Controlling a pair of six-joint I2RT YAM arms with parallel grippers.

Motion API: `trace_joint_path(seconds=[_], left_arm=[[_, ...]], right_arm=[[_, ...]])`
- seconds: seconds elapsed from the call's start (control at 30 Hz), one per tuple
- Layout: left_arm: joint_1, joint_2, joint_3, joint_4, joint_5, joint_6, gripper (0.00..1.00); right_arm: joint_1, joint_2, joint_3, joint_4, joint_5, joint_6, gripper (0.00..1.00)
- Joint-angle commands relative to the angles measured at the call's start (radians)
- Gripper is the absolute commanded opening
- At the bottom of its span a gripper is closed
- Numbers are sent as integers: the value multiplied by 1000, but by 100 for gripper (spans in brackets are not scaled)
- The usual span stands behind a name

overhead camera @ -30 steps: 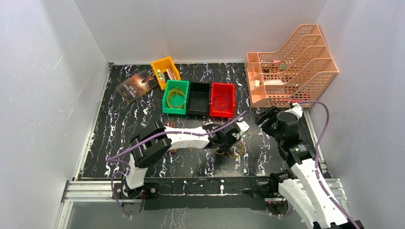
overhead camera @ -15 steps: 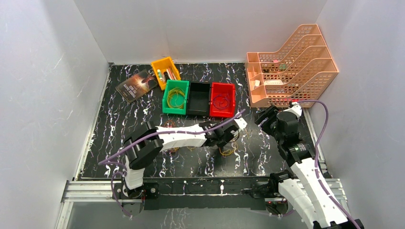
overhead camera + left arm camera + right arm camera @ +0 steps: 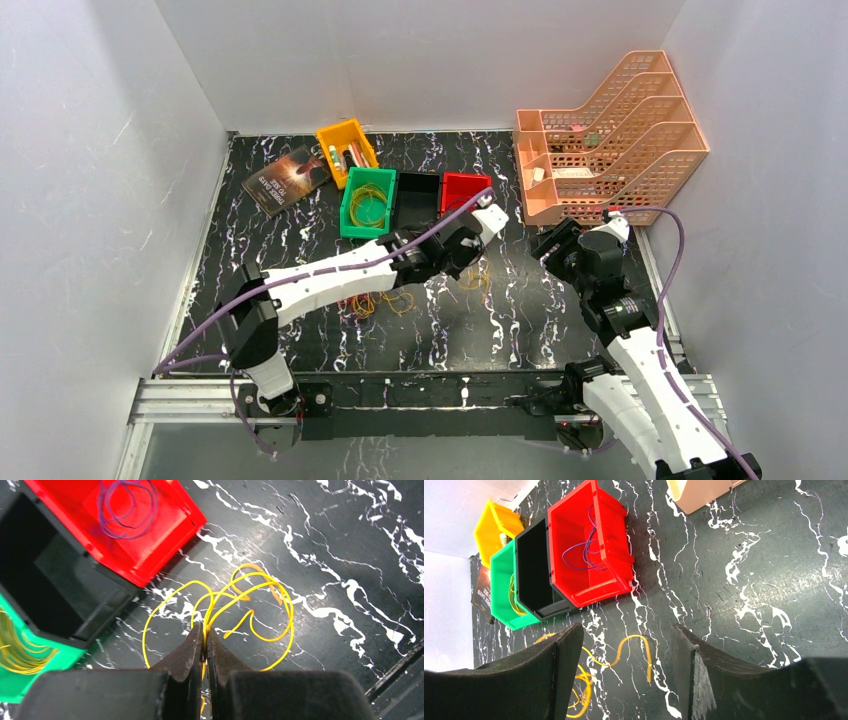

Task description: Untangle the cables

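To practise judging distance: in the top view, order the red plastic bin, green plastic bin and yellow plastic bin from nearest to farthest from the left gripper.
1. Red plastic bin, just beyond the left gripper.
2. Green plastic bin, row's left end.
3. Yellow plastic bin, back left.

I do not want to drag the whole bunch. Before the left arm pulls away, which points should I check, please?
1. Grip: left fingers shut on yellow cable: ok.
2. Yellow cable free of orange strand: cannot tell.
3. Spare hand: right fingers open, holding nothing: ok.
4. Drop place: green bin uncovered: ok.
5. Sorting finished: not ok, more loops lie on table.
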Motion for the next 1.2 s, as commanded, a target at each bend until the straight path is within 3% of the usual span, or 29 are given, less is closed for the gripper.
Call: trace_joint_path(seconds=[0.0, 0.33, 0.67, 0.93, 1.17], left_arm=[[39, -86, 96, -72, -30, 77, 0], [203, -95, 249, -106, -26, 229, 0], [328, -83, 308, -34, -29, 363, 0], [451, -12, 259, 43, -3, 505, 0], [511, -4, 250, 43, -14, 529, 0]], right_arm=[[-3, 4, 13, 63, -9, -7, 72], [-4, 1, 13, 67, -9, -7, 72], [-4, 1, 3, 73, -13, -12, 72], [-4, -11, -13, 73, -9, -22, 72], [-5, -16, -19, 70, -2, -21, 72]])
